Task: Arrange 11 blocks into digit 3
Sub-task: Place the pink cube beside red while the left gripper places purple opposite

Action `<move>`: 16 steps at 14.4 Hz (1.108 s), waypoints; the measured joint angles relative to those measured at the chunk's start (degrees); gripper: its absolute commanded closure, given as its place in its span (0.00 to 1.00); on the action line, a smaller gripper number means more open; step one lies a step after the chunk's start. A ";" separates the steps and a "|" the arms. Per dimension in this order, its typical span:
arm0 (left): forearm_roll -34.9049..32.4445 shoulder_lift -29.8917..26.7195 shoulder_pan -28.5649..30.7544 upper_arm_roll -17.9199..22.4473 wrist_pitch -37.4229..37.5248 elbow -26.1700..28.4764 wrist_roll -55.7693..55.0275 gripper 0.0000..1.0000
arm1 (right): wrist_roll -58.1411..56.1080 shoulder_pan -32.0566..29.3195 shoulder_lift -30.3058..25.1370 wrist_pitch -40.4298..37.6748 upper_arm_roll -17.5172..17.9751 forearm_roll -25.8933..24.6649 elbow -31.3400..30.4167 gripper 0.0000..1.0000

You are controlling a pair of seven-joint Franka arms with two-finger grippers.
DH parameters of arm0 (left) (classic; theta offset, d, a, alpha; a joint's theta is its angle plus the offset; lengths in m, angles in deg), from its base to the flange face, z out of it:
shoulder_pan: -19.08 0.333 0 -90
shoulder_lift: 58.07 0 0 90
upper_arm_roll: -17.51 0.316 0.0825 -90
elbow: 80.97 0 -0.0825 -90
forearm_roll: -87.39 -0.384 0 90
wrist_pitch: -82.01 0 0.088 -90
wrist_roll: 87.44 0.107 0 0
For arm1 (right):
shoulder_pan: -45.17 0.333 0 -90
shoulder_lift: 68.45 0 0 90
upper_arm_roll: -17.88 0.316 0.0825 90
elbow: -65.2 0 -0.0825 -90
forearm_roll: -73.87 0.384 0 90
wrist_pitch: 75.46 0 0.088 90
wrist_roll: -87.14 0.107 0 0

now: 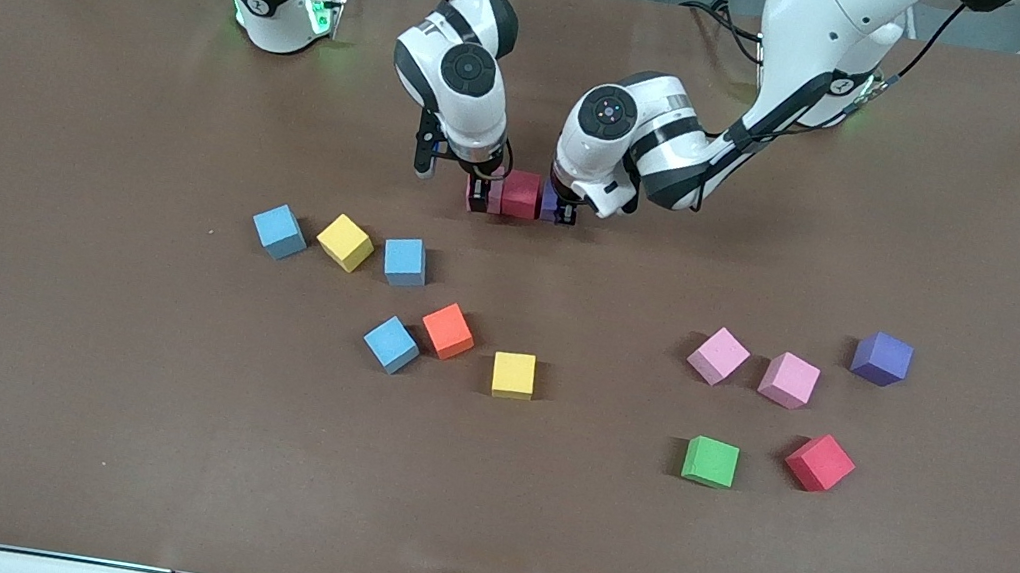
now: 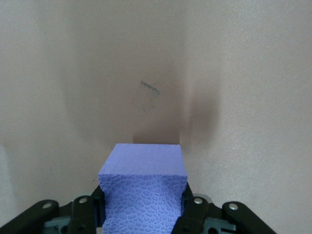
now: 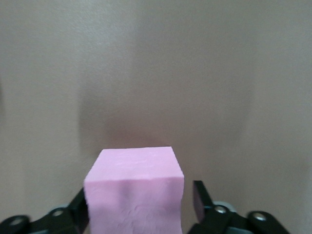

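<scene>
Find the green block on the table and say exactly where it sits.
In the front view, the green block sits toward the left arm's end of the table, beside the red block and nearer the camera than the two pink blocks.

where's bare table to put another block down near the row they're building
Bare brown table lies between the red block of the row and the loose blocks nearer the camera, bordered by a blue block and a pink block. It is crowded at the row, where the right gripper and left gripper flank it.

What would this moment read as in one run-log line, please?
left end effector: shut on purple block | right end effector: open around pink block | red block between
</scene>
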 measured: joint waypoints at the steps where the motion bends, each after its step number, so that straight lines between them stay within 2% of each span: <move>1: 0.00 0.11 0.00 0.00 -0.07 0.00 0.00 0.66 | 0.00 0.08 0.46 0.20 0.02 0.00 0.11 0.00; 16: 0.00 0.14 0.00 0.00 -0.37 -0.21 -0.01 0.66 | 0.00 0.14 0.32 -2.01 -0.06 0.00 1.35 0.00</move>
